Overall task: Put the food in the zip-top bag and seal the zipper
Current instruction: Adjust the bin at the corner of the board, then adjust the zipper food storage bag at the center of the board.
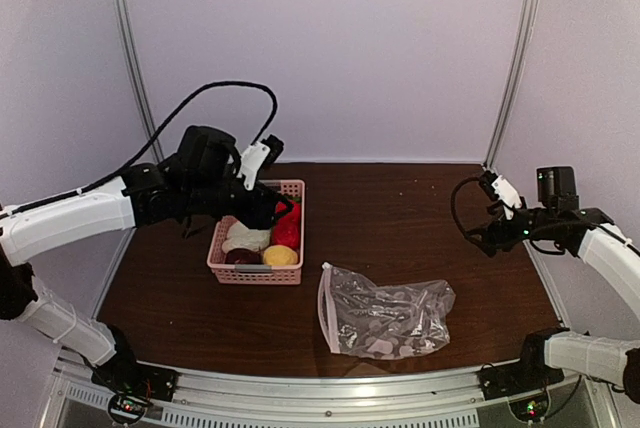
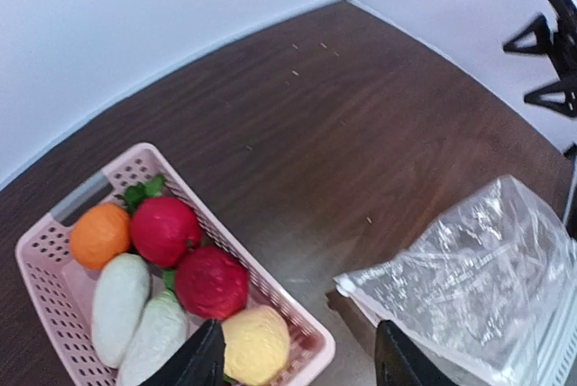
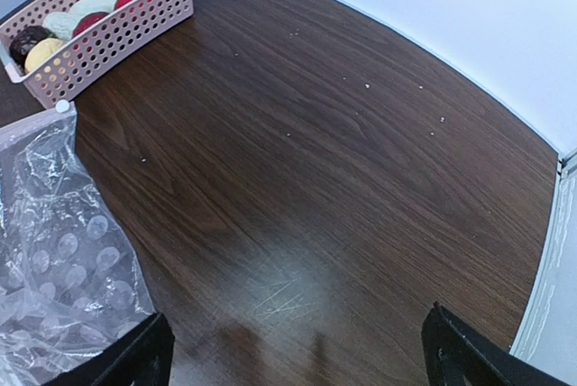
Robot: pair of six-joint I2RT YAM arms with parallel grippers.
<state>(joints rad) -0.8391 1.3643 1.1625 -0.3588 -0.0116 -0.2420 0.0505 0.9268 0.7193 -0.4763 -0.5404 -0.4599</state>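
The food lies in a pink basket (image 1: 293, 188) at the left: an orange piece (image 2: 99, 234), two red pieces (image 2: 165, 230) (image 2: 211, 281), a yellow piece (image 2: 256, 343) and whitish-and-green pieces (image 2: 119, 307). My left gripper (image 1: 272, 212) hovers over the basket's right side, open and empty (image 2: 297, 370). The transparent zip-top bag (image 1: 385, 313) lies flat at the front centre, also in the left wrist view (image 2: 469, 287) and the right wrist view (image 3: 54, 260). Its zipper (image 1: 323, 303) runs along the left edge, facing the basket. My right gripper (image 1: 478, 236) is open and empty above bare table at the right (image 3: 297, 370).
The basket (image 3: 117, 30) also holds a dark brown piece (image 3: 27, 39). White walls with metal posts (image 1: 515, 58) enclose the back and sides of the dark wooden table (image 1: 400, 218). A black cable (image 1: 215, 88) loops above the left arm.
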